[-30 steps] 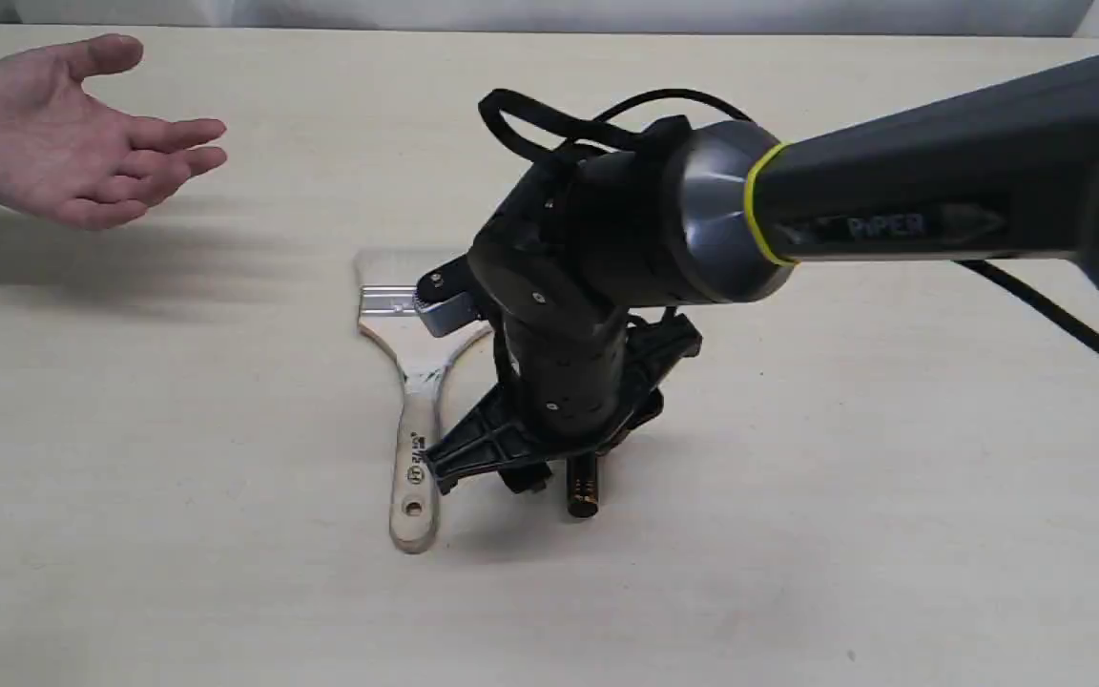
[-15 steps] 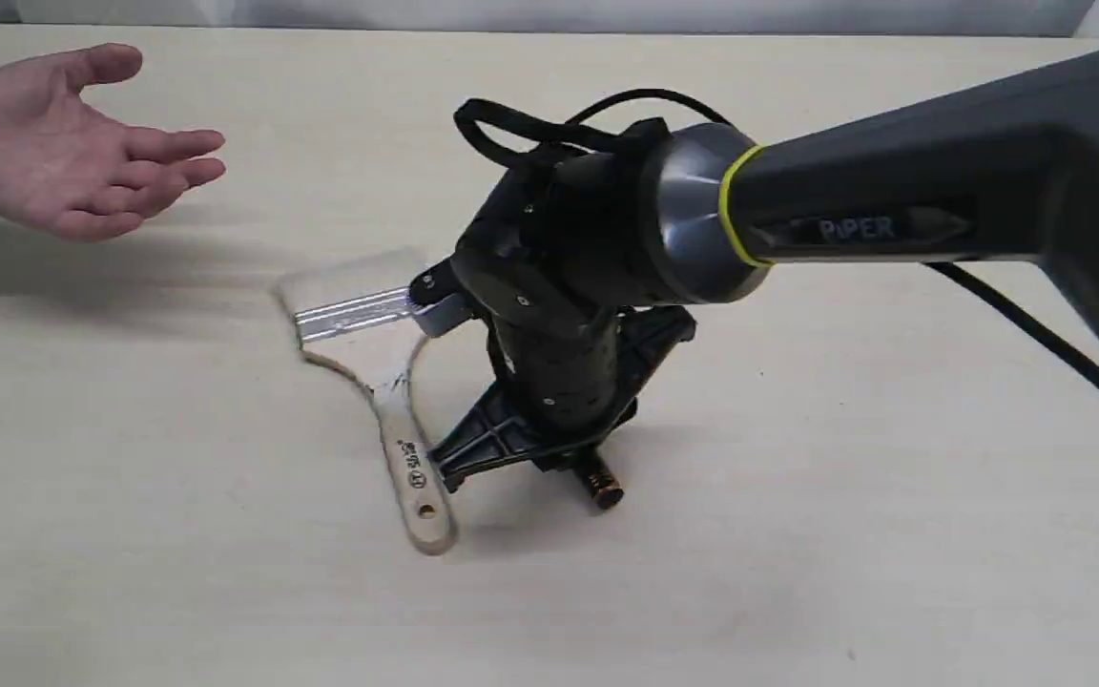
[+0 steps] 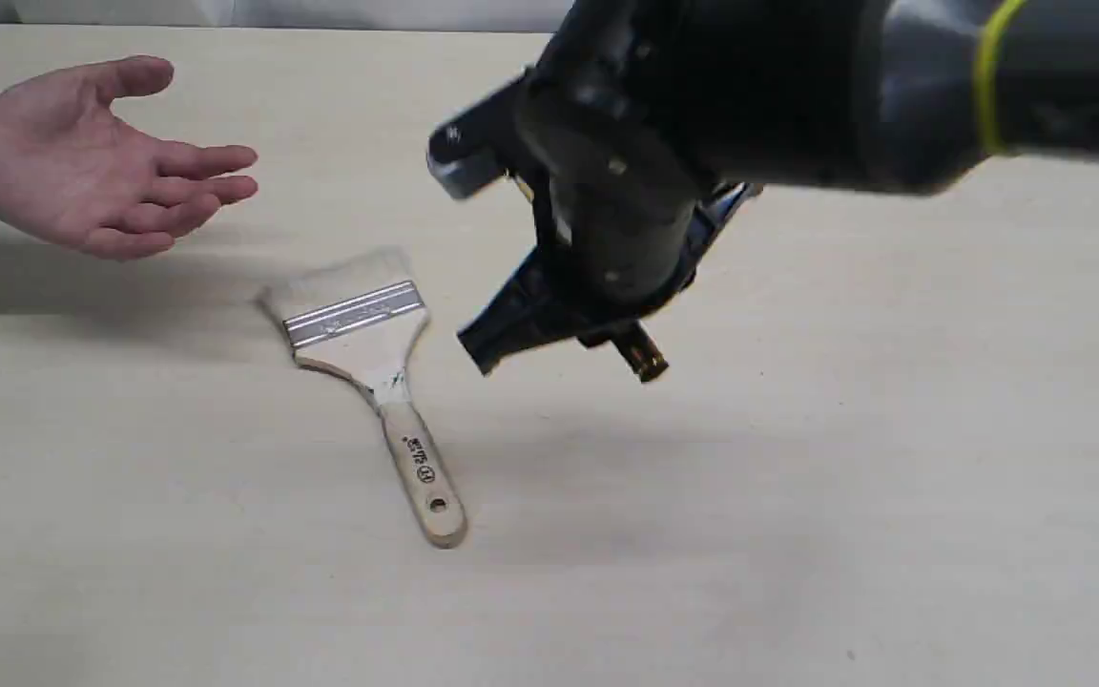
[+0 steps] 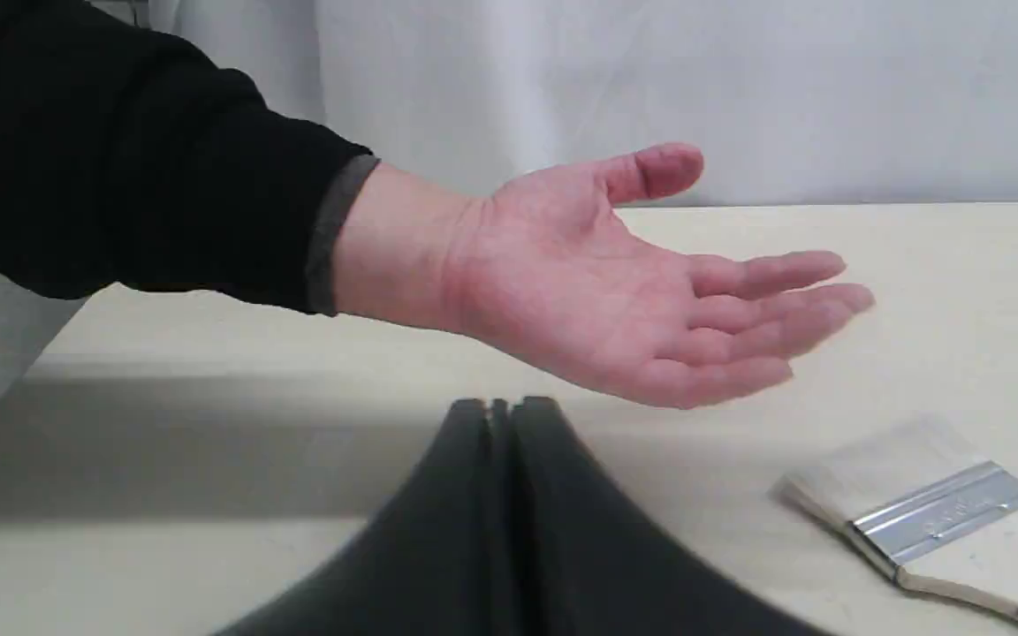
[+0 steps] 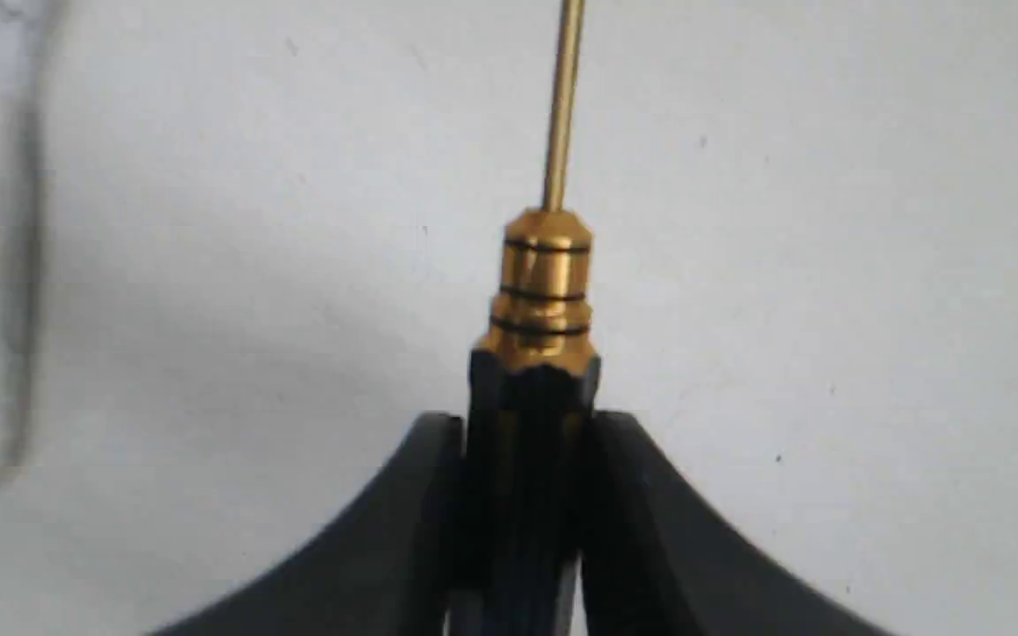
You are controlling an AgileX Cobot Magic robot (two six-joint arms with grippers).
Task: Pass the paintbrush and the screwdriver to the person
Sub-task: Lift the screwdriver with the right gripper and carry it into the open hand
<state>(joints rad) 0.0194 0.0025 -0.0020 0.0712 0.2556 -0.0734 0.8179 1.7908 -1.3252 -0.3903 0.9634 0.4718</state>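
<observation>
right tool (image 5: pixel 527 433) clamped on screwdriver (image 5: pixel 544 283) handle above table (image 3: pixel 798 525), paintbrush (image 3: pixel 359 320) lying apart, left tool (image 4: pixel 500 411) pinched together

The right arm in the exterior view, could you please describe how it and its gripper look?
The right arm is dark grey and black, with a yellow-green ring by a rounded joint and a silver block at the wrist. The right gripper has black, curved fingers.

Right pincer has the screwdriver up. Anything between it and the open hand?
Nothing visible. The screwdriver, in the right pincer, is off the table; the paintbrush lies flat on it, below the line to the hand.
</observation>
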